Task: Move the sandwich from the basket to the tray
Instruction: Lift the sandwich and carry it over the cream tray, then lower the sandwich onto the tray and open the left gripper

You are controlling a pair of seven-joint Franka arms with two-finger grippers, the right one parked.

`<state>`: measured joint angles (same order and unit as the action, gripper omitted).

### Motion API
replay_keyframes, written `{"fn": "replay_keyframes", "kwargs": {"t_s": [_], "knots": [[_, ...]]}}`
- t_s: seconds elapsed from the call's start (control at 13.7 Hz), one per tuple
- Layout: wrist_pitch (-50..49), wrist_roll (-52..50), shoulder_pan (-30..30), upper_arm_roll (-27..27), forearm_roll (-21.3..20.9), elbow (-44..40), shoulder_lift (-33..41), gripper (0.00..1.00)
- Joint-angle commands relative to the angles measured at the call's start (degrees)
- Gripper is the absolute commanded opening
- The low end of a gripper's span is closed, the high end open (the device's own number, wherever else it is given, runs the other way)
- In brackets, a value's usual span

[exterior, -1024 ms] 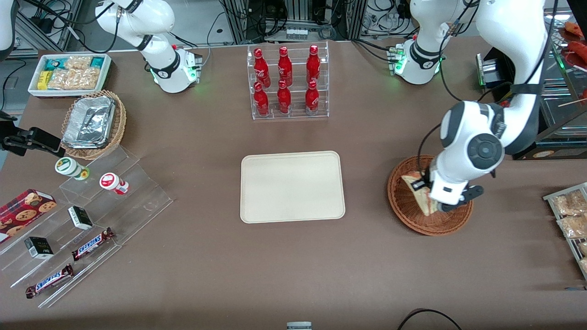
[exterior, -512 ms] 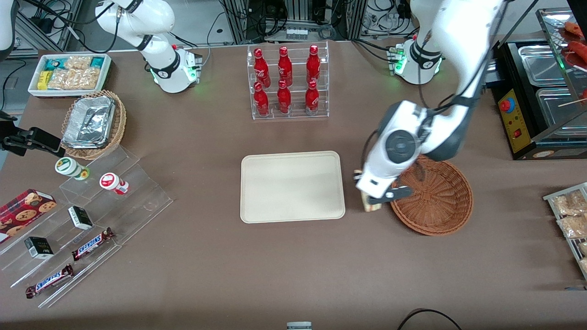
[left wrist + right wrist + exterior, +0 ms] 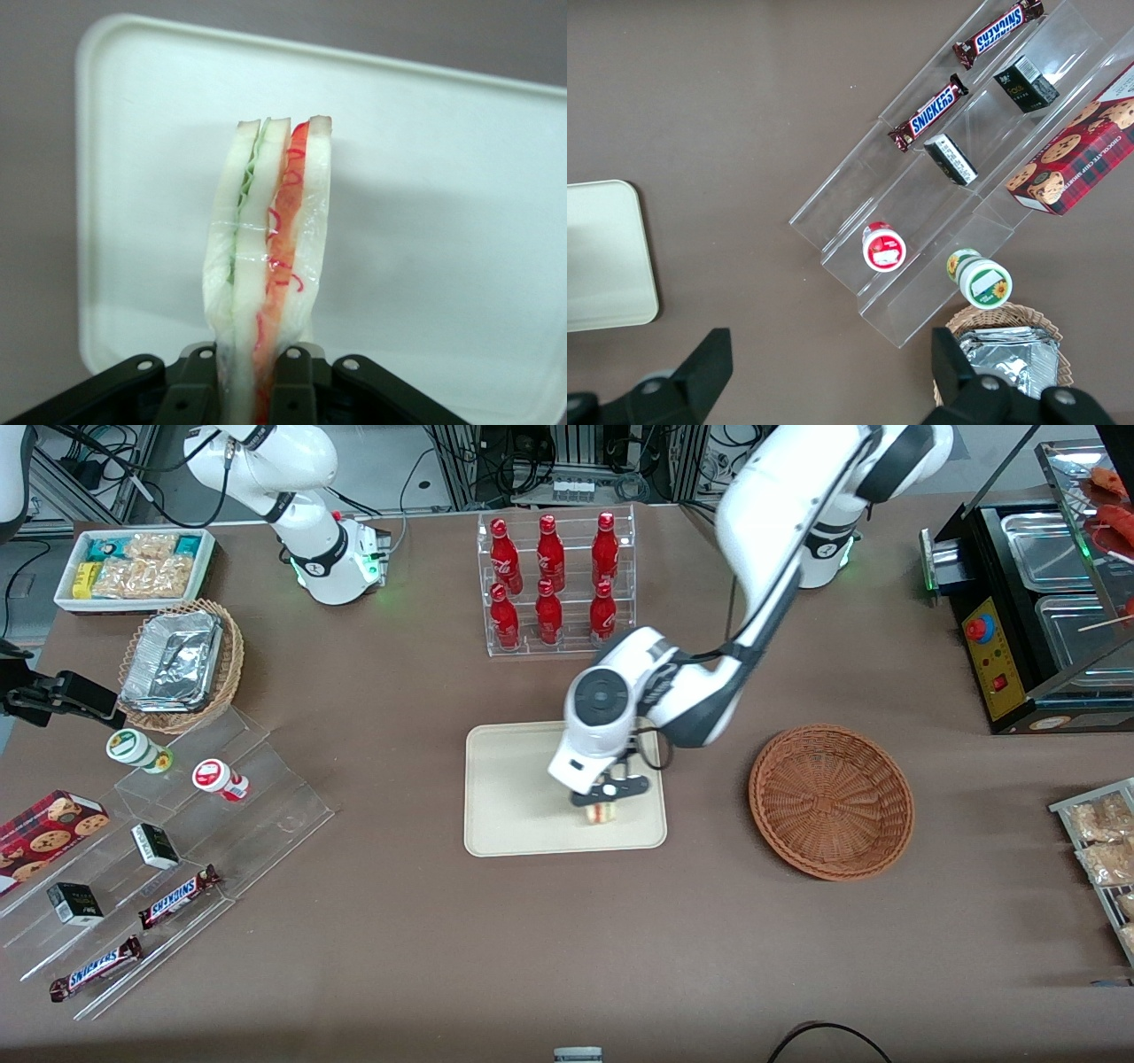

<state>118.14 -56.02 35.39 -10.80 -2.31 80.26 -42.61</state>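
White arm (image 3: pixel 762 531), grey joint caps, black gripper (image 3: pixel 606 803)

The left arm reaches forward and down, its hand (image 3: pixel 606 804) pointing downward with fingers clamped.

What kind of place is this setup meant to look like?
Probably a mock convenience-store counter in a robot lab: a rack of red bottles, tiered candy bars, and the gripper holding a wrapped sandwich over a tray.

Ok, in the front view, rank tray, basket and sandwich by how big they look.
1. Tray, largest.
2. Basket, somewhat smaller.
3. Sandwich, smallest by far; mostly hidden under the tool shut on it, over the tray, so only its cut edge shows.
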Motion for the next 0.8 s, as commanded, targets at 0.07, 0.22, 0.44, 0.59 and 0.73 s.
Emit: {"fn": "replay_keyframes", "kwargs": {"t_s": [0.07,0.22,0.44,0.59,0.73], "knots": [[-1.60,-3.73,3.45,0.87,-0.86,-8.62,-5.98,0.00],[-1.69,-4.35,4.07,0.96,-1.64,-10.12,-7.40,0.00],[-1.77,-5.67,4.07,0.96,-2.61,-10.13,-7.75,0.00],[-1.69,-6.37,4.07,0.96,-2.61,-10.13,-8.27,0.06],[-1.25,-6.82,4.07,0.96,-2.61,-10.13,-8.54,0.99]]}}
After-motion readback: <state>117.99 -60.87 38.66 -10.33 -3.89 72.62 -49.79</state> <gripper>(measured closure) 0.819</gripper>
